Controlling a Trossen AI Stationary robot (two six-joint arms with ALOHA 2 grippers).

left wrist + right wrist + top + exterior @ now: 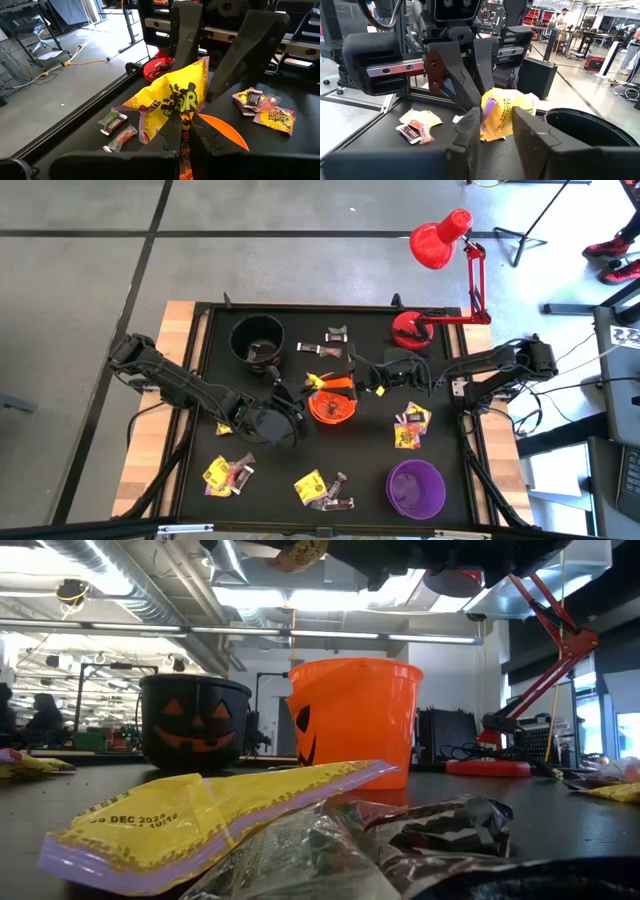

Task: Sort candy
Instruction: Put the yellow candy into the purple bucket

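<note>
A yellow candy wrapper [320, 381] with pink marks hangs in the air just over the far left rim of the orange cup [333, 408]. My left gripper [182, 135] reaches in from the table's left and is shut on it. My right gripper [495, 130] comes in level from the right. Its fingers stand open on either side of the wrapper's other end [505, 112]; whether they touch it I cannot tell. More candy lies in small heaps on the black mat: near left [228, 473], near middle [322, 490], right [410, 425] and far [335, 340]. My left gripper pinches one end of the yellow wrapper [181, 120] between its two fingers. The fingers come from the table's left, slanting slightly down. The wrapper fans out beyond the fingertips, crumpled and lifted clear above the orange cup's rim [220, 127].
A black cup [257, 338] stands at the far left of the mat and a purple cup [415, 487] at the near right. A red desk lamp has its base [410, 330] on the far right of the mat. A raised black frame borders the mat.
</note>
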